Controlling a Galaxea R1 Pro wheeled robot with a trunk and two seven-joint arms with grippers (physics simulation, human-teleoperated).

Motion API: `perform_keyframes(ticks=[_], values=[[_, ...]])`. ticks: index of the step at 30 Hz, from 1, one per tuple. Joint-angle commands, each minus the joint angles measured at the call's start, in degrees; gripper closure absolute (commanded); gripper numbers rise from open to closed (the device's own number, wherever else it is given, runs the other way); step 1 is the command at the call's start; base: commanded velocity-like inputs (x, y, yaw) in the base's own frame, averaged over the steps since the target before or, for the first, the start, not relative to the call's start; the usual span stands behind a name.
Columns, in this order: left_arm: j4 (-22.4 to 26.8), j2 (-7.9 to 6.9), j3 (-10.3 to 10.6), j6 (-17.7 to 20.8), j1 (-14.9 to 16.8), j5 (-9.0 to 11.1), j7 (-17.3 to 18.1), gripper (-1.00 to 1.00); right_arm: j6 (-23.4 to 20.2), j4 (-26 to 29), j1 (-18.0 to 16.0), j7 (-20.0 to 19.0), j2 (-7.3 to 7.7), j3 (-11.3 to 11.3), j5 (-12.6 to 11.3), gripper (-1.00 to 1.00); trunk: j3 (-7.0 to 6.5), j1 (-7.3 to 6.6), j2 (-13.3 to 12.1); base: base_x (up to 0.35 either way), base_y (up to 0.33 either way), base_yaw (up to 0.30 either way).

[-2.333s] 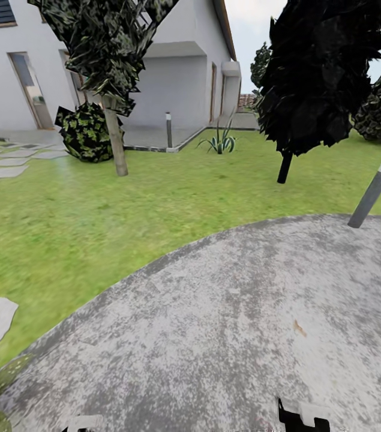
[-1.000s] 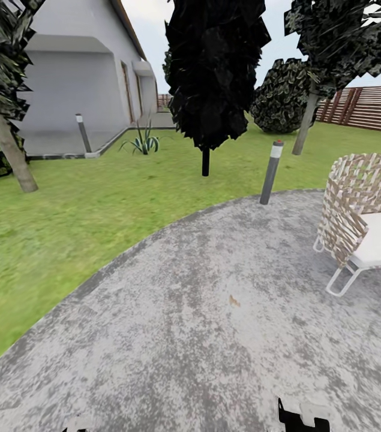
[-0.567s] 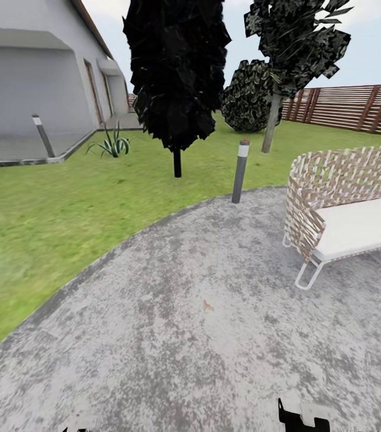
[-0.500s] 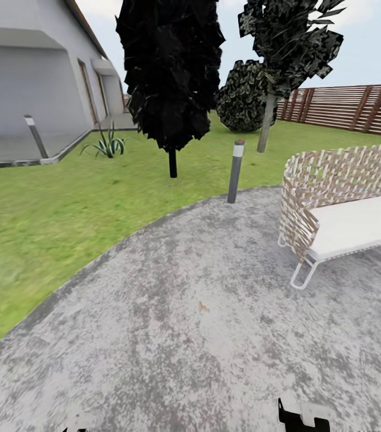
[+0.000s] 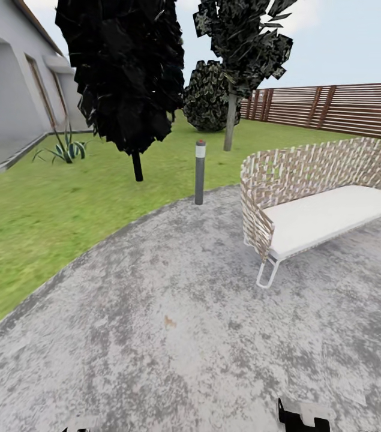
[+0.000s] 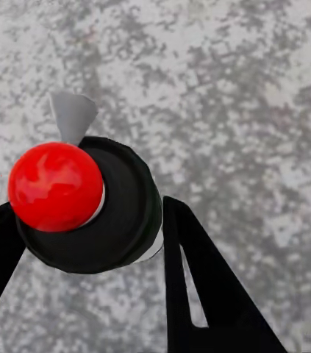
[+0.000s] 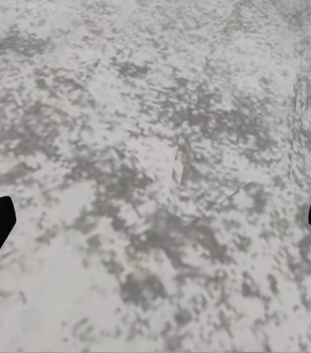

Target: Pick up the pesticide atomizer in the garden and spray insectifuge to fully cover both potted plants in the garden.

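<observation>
As seen from the left wrist, the pesticide atomizer [image 6: 89, 209] is clamped between the left gripper [image 6: 81, 235] fingers [image 6: 199, 287], red cap toward the camera. The right gripper [image 7: 155, 220] is spread wide over grey paving [image 5: 202, 336]. A wicker bench [image 5: 316, 204], a bollard [image 5: 200, 173], lawn [image 5: 40, 222] and slat fence [image 5: 346, 108] are seen ahead.

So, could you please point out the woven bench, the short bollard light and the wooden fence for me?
woven bench [image 5: 328, 216], head view, on its white seat cushion.
bollard light [image 5: 200, 180], head view, on the grey post below its pale band.
wooden fence [image 5: 346, 108], head view, on the horizontal brown slats.
</observation>
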State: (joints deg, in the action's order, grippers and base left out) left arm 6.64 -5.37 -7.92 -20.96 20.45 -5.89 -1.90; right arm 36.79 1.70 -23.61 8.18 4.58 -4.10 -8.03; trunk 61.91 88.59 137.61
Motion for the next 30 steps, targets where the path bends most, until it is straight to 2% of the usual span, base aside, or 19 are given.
perform_keyframes(ticks=[1, 24, 30], values=[[-0.1, 0.00, -0.3, -0.2, 0.0, -0.6, -0.2, 1.00, 0.1, 0.0, 0.0, 0.1, -0.01, -0.5, -0.5, -1.00, 0.05, 0.01, 0.0, 0.192, -0.148, -0.300], [-0.1, -0.05, -0.4, -0.2, 0.0, -0.5, -0.2, 1.00, 0.1, 0.0, 0.0, 0.1, -0.01, -0.5, -0.5, -1.00, 0.05, 0.01, 0.0, 0.015, -0.009, -0.300], [-0.1, 0.00, -0.4, -0.2, 0.0, -0.5, -0.2, 1.00, 0.1, 0.0, 0.0, 0.1, -0.01, -0.5, -0.5, -1.00, 0.05, 0.01, 0.0, 0.204, -0.016, -0.300]])
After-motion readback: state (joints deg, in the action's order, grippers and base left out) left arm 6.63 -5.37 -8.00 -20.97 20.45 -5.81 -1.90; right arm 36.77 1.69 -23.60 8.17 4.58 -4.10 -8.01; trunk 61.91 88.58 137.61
